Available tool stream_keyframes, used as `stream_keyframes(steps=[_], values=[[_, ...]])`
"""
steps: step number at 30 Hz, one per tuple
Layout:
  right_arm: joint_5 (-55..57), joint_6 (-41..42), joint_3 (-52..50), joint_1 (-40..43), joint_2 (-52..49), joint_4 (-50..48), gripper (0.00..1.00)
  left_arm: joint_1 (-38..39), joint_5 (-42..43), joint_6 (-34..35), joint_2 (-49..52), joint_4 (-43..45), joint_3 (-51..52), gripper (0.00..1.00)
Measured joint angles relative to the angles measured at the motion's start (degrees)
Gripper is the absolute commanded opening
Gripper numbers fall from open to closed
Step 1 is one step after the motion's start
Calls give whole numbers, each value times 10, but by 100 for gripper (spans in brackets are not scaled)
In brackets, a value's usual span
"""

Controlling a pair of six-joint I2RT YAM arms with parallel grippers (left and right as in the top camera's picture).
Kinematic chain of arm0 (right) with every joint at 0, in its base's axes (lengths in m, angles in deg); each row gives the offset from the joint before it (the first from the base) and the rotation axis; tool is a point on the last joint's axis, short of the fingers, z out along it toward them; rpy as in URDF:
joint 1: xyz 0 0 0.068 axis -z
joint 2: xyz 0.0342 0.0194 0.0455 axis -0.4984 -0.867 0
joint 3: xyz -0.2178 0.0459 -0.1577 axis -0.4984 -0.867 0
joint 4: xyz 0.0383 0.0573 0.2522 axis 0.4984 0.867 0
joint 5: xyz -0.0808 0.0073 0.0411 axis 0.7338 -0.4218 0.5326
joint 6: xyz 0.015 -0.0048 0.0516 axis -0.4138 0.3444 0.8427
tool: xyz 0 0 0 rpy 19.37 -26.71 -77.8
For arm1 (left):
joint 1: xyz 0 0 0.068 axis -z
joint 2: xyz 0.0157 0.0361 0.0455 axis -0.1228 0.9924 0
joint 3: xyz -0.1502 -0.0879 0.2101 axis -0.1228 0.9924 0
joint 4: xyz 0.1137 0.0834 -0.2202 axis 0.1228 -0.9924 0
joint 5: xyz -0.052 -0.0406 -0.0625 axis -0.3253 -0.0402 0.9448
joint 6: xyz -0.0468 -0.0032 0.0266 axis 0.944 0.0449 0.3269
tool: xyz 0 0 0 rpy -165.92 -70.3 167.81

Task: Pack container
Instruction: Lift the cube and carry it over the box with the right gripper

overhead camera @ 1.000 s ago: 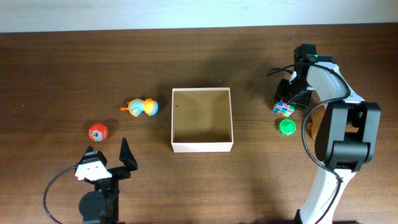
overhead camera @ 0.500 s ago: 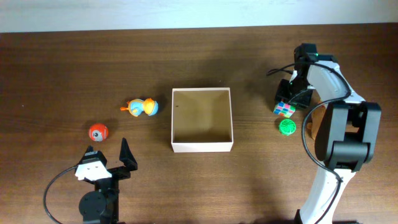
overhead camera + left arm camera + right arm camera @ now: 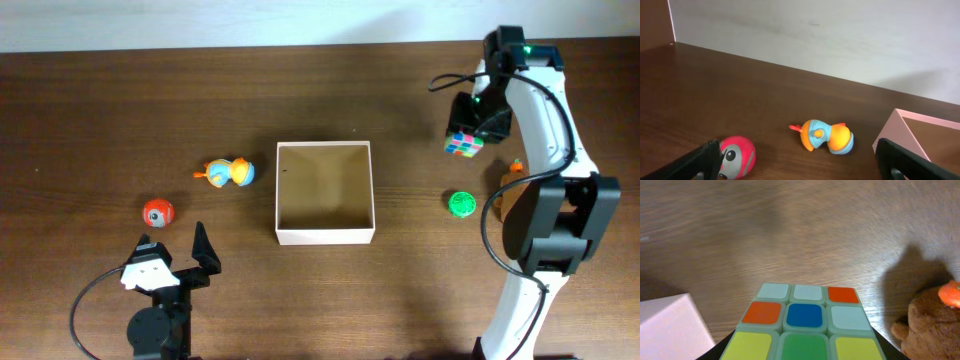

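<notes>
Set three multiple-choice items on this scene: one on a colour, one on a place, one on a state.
1. The centre tile of the puzzle cube face in the right wrist view is:
A. purple
B. blue
C. black

2. The green ball lies:
A. in the container
B. on top of the puzzle cube
C. on the table, on the right arm's side of the container

3. The right gripper is:
A. open above the container
B. shut on the puzzle cube
C. open above the green ball

Answers:
1. B, the middle tile is blue.
2. C, the overhead view shows it on bare wood outside the container's wall.
3. B, the puzzle cube sits clamped at the gripper's tip.
</notes>
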State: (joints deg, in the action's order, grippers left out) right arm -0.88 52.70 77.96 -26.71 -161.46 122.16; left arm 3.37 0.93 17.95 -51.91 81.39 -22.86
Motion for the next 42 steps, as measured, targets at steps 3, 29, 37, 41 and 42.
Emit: stream_keyframes(steps=[3,29,37,41,42], values=[[-2,-12,34,-24,0,23,53,0,0,0,0,0,0,99],[-6,-23,112,-299,0,40,54,0,0,0,0,0,0,99],[33,2,81,-311,0,28,53,0,0,0,0,0,0,99],[40,14,59,-311,0,22,53,0,0,0,0,0,0,99],[40,19,55,-311,0,20,53,0,0,0,0,0,0,99]])
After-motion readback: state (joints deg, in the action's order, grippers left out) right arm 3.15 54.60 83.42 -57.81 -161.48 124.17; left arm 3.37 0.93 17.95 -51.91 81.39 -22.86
